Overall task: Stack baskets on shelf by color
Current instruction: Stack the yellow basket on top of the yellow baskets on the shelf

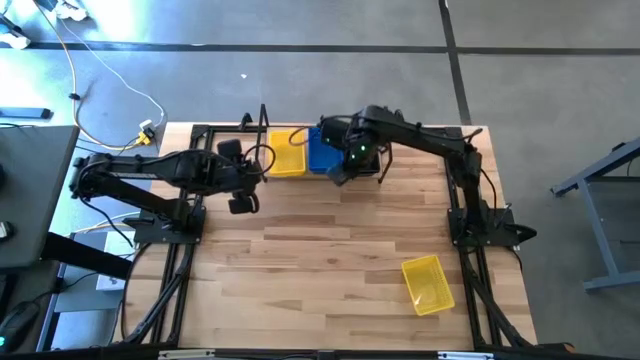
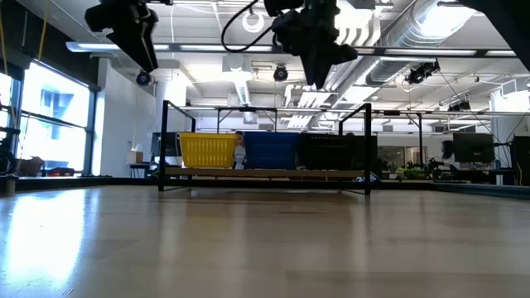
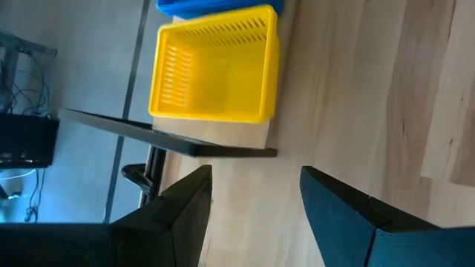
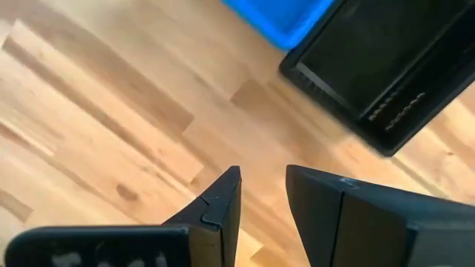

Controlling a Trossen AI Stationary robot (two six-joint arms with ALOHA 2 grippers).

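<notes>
Shelf (image 2: 265,173) sits at the far edge of the table (image 1: 330,250), roughly centre. On it, left to right in the low view: yellow basket stack (image 2: 208,151), blue basket stack (image 2: 270,151), black basket stack (image 2: 329,151), side by side. How many baskets are in each stack can't be told from these views.

One lone yellow basket (image 1: 428,284) lies on the table near-right, tilted, well apart from the shelf.

Left gripper (image 3: 256,194) hangs above the table just near of the shelf's left end, jaws apart, nothing between them. Its wrist view shows the yellow stack (image 3: 215,65) on the shelf, a sliver of blue (image 3: 215,7) beyond it, and the black end frame (image 3: 167,139) of the shelf.

Right gripper (image 4: 263,194) hangs over the shelf's middle, around the blue/black stacks; arm reaches in from the right side. Jaws a narrow gap apart, nothing held. Its wrist view looks down on bare wood with a corner of blue (image 4: 286,18) and the black stack (image 4: 378,67) beside it
</notes>
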